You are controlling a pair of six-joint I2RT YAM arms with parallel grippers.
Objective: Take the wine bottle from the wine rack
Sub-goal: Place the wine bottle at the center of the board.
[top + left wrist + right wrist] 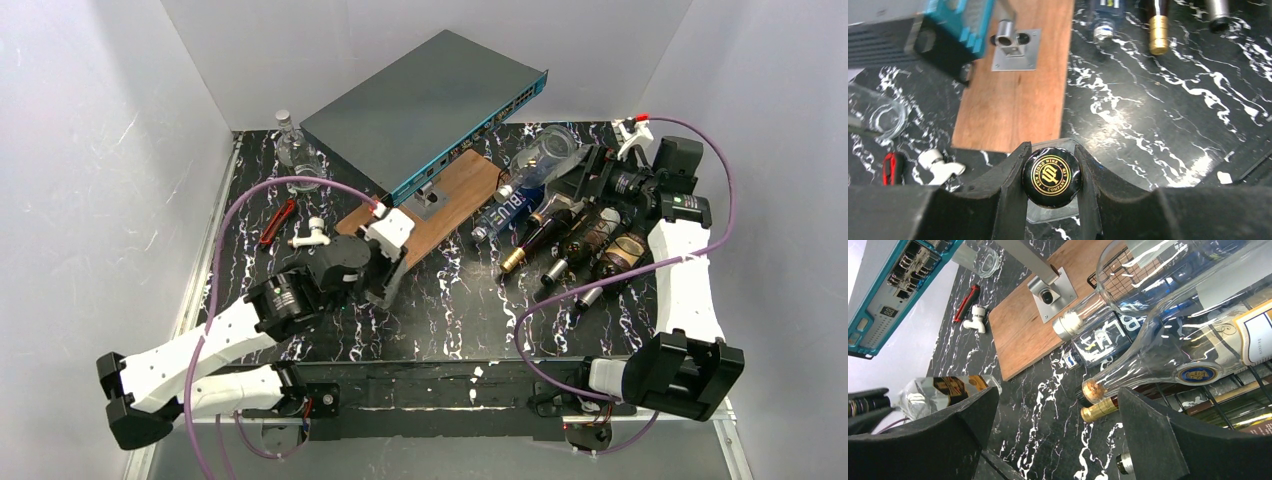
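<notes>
Left wrist view shows the wine bottle (1050, 192) from above. Its round black cap (1052, 176) with gold letters sits low in the middle of the frame. The left gripper (1050, 150) is clenched on the cap, one finger on each side. Clear glass shows around the cap.

In the right wrist view this bottle is at the lower left, with a dark and gold label. It is well apart from the wine rack (1093, 279) at the upper right, so it looks to be off the rack already. I cannot tell if it stands on the black marble table (1158, 100) or hangs just above it.

I think the bottle is heavy, hard and smooth, and it would break if it fell. The cap is a small place to hold, so the bottle may slip or swing. The neck just under the cap seems a safer spot.

The right gripper (1058, 405) is wide open and holds nothing. It faces the other bottles (1168, 340) on the rack. Left of them lies the brown wooden board (1023, 325), and the grey network switch (893, 285) is at the upper left.
</notes>
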